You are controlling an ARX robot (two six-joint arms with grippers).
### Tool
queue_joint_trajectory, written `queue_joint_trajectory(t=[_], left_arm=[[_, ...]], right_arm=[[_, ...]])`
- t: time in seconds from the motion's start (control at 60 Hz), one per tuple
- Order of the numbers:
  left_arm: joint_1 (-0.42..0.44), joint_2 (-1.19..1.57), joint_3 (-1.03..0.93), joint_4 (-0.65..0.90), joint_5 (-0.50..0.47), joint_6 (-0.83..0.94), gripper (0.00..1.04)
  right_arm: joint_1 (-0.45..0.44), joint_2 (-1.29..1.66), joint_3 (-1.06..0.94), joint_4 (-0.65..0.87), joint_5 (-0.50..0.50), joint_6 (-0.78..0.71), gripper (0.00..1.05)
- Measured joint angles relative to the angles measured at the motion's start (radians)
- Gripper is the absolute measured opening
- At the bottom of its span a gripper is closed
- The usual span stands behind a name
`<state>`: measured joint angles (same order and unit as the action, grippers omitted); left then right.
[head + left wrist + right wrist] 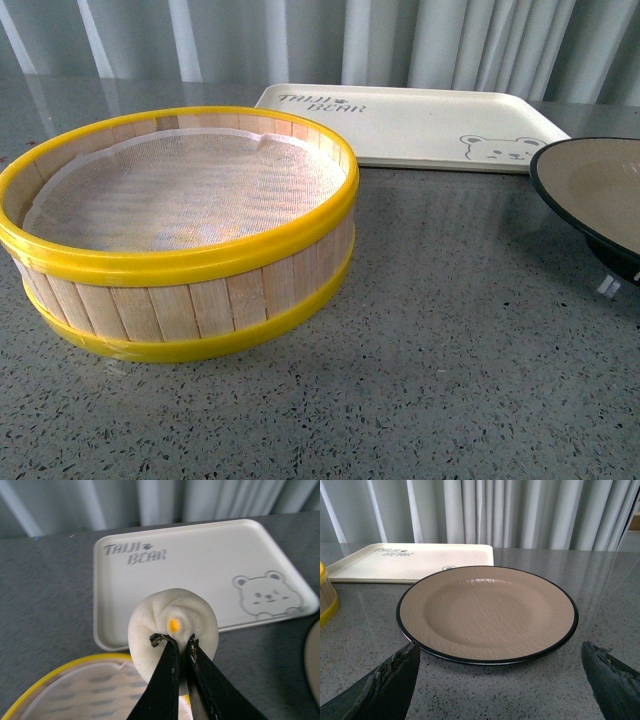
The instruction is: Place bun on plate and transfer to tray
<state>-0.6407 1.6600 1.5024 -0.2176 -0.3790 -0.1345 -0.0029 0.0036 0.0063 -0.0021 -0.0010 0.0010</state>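
The front view shows no arm and no bun, only the table (pixel 450 360), grey and speckled like polished stone. On it sit the steamer basket (pixel 180 262), the tray (pixel 420 125) and the plate (pixel 600 185) at the far right edge.

The left wrist view fills the gap. The left pincer (pixel 175 641) is clenched on the bun (pixel 172 611), its two black fingers (pixel 165 680) nipped close together into the soft dough. The bun hangs in the air. The tray (pixel 200 565) lies beyond the pincer, and the basket (pixel 55 672) lies beneath and nearer. A sliver of the plate (pixel 315 660) shows off to one side.

The bun is round and smooth white, with pleats spiralling into an orange dot. That swirled top faces back toward the wrist camera. It has no long axis to speak of.

The right wrist view shows the right pincer (pixel 500 650) released, its dark fingers (pixel 395 680) spread wide. The plate (pixel 490 610) sits flat on the table just ahead, between them. Whether a fingertip touches the rim cannot be told.

The plate is a shallow circle, matte tan inside with faint brushed ridges and a glossy black rim. The tray (pixel 420 560) lies behind it. It is a cream rectangle with rounded corners, a bear face and grey lettering.

The basket is a ring of pale wooden slats bound by yellow bands, lined with white mesh.
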Motion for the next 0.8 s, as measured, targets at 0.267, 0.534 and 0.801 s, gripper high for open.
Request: queue_joint_trajectory(t=[0.267, 0.534, 0.801], left_arm=[[-0.217, 0.218, 0.255, -0.010, 0.044, 0.050, 0.04], [-0.323, 0.377, 0.273, 0.000, 0.065, 0.062, 0.04], [-0.323, 0.425, 0.359, -0.001, 0.066, 0.058, 0.04]], right_arm=[[0.000, 0.000, 0.000, 0.000, 0.000, 0.000, 0.96], [0.000, 0.000, 0.000, 0.000, 0.000, 0.000, 0.96], [0.000, 0.000, 0.000, 0.000, 0.000, 0.000, 0.96]])
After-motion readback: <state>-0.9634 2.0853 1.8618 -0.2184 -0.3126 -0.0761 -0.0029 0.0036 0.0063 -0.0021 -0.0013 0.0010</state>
